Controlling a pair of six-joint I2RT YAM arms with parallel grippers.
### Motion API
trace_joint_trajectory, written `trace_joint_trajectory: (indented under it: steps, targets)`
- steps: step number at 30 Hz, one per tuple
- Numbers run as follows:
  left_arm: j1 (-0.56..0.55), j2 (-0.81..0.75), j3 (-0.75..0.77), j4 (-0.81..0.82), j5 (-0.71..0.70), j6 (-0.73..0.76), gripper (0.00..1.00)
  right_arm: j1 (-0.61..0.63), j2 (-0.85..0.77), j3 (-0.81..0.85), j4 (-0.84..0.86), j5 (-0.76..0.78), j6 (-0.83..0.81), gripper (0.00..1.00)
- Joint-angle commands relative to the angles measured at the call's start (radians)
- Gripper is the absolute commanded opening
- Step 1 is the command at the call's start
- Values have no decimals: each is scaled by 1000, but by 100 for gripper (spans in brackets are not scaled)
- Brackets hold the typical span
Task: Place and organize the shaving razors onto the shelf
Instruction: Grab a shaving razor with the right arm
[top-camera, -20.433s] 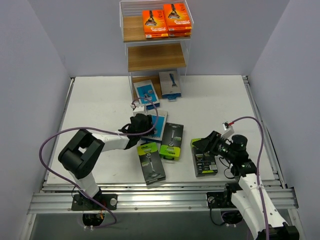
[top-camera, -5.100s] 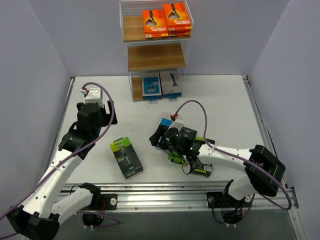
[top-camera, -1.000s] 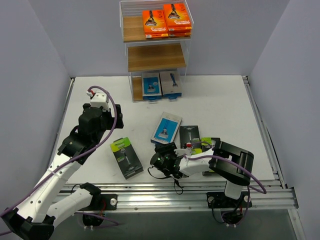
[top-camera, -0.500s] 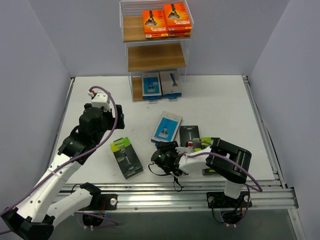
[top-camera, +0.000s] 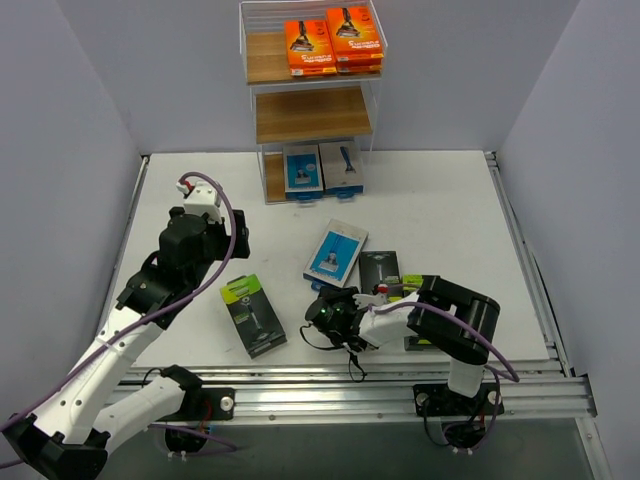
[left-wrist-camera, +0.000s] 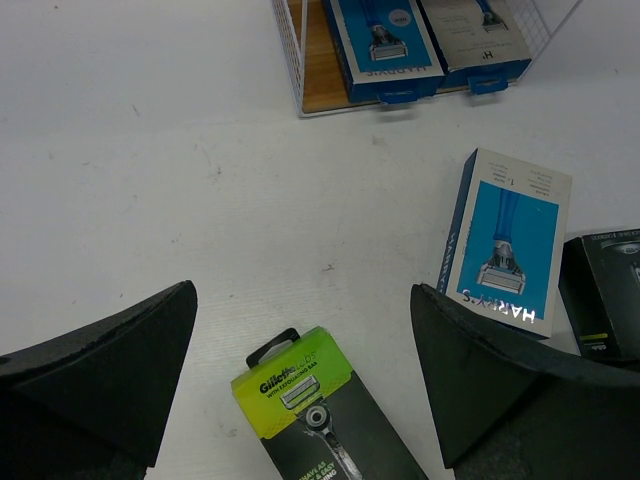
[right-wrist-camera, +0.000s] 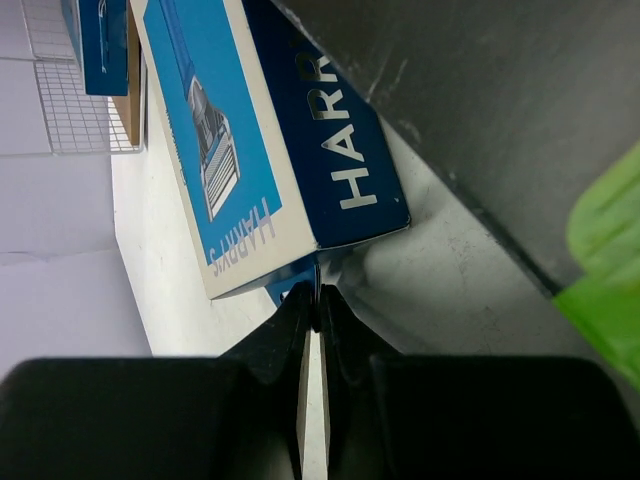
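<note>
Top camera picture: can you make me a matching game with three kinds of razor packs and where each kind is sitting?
Things
1. orange flat razor packs
2. blue-and-white razor packs sitting side by side
3. black razor packs with lime-green tops

Places
A. lying on the white table, not on the shelf
B. top tier of the white wire shelf with wooden boards, behind the wire rails
C. bottom tier of that shelf

Right pairs: 1-B, 2-C, 3-A
</note>
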Motion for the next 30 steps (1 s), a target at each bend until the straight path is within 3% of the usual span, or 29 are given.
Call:
trace_joint_trajectory:
  steps: [1, 9, 13, 18, 21, 30]
  targets:
    - [-8, 0, 1, 37, 1, -3, 97, -12, -3, -24, -85, 5, 48, 0]
    - [-8, 3, 0, 36, -7, 1, 97, -15, -72, -58, -18, -10, -34, 0]
    - [-9, 5, 0, 36, -11, 2, 97, -66, -109, -104, 149, -83, -179, 0]
    - [-9, 5, 0, 34, -23, 7, 97, -163, -95, -152, 417, -347, -397, 0]
    - [-9, 5, 0, 34, -31, 10, 97, -212, -69, -144, 490, -464, -503, 0]
    - [-9, 11, 0, 34, -36, 17, 97, -259, -72, -61, 403, -702, -678, 0]
